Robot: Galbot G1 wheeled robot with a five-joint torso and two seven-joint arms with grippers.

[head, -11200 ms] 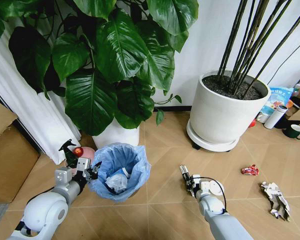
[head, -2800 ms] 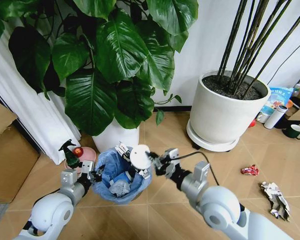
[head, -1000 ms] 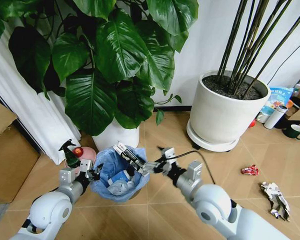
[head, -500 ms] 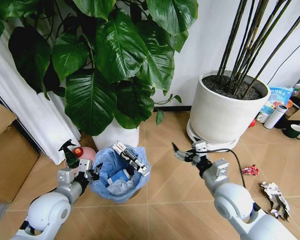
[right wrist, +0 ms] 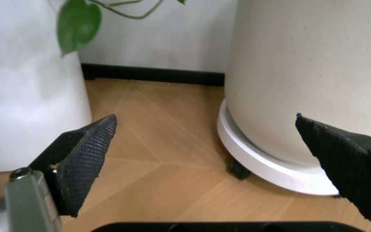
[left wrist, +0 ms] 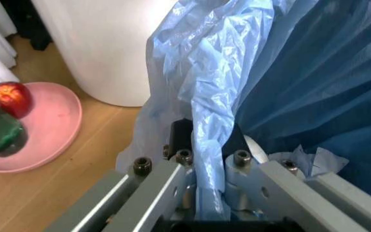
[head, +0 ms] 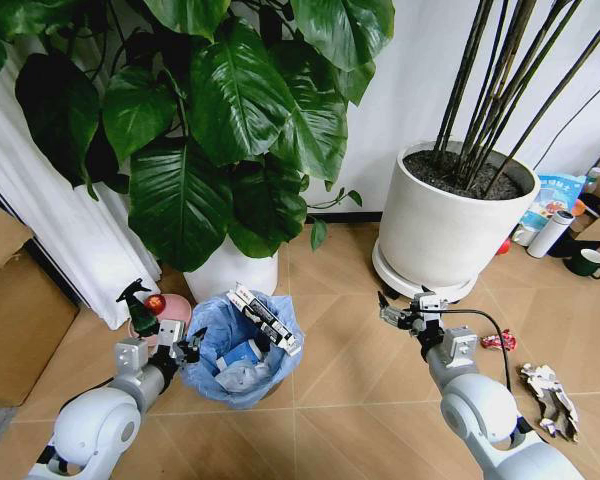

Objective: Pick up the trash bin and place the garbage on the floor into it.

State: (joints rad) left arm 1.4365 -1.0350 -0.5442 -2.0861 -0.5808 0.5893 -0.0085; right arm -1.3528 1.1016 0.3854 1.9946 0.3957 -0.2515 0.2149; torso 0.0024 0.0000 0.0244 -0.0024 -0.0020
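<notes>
The trash bin point(head: 242, 345) stands on the floor point(head: 330, 370) at near left, just in front of the white pot of the broad-leaved plant point(head: 232, 268). The left hand point(head: 185, 347) grips its left rim: in the left wrist view the fingers point(left wrist: 166, 181) are clamped on a fold of the light-blue bag point(left wrist: 214, 121) where it turns over the edge. So the bin is in hand, though I cannot tell whether it is lifted or resting on the floor.

Some garbage is already inside: a crumpled white paper wad point(head: 242, 376), something blue beside it, and a long printed wrapper point(head: 265, 318) leaning out over the far right rim.

The right hand point(head: 401, 312) hangs in mid-scene to the right of the bin and well apart from it, near the wheeled base of the big white pot point(head: 450, 225) holding the tall stems. Its fingers are spread wide and hold nothing, as the right wrist view makes plain, with bare floor between the black pads point(right wrist: 85, 159).

More is left to do. A red crumpled wrapper point(head: 499, 341) lies on the floor just right of the right arm, and a flattened printed wrapper point(head: 547, 395) lies nearer at the right edge. By my judgement the task is partly done, with at least these two pieces yet to go in.
</notes>
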